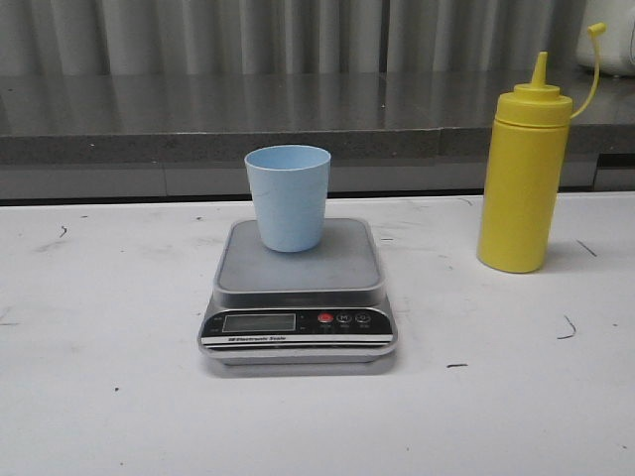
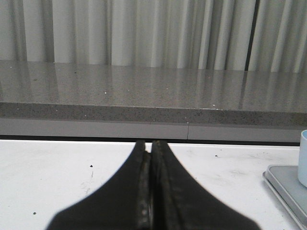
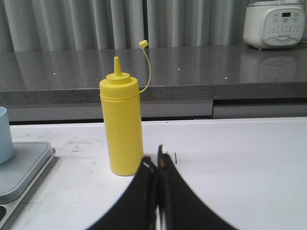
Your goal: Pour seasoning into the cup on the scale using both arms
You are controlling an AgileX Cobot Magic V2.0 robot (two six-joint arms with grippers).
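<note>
The pale blue cup (image 1: 288, 196) stands upright on the steel platform of the grey scale (image 1: 298, 288) at the table's middle. To the right of it stands the tall yellow seasoning bottle (image 1: 524, 178), nozzle up, its tethered cap hanging off to the side. Neither arm shows in the front view. My left gripper (image 2: 151, 146) is shut and empty, with the scale's edge (image 2: 283, 189) and a sliver of the cup (image 2: 303, 158) off to one side. My right gripper (image 3: 156, 160) is shut and empty, a short way in front of the seasoning bottle (image 3: 121, 124).
A grey stone counter (image 1: 248, 114) runs along the back of the white table, with curtains behind it. A white kitchen appliance (image 3: 276, 24) sits on that counter at the far right. The scale's corner (image 3: 24, 165) and the cup's edge (image 3: 5, 136) show in the right wrist view.
</note>
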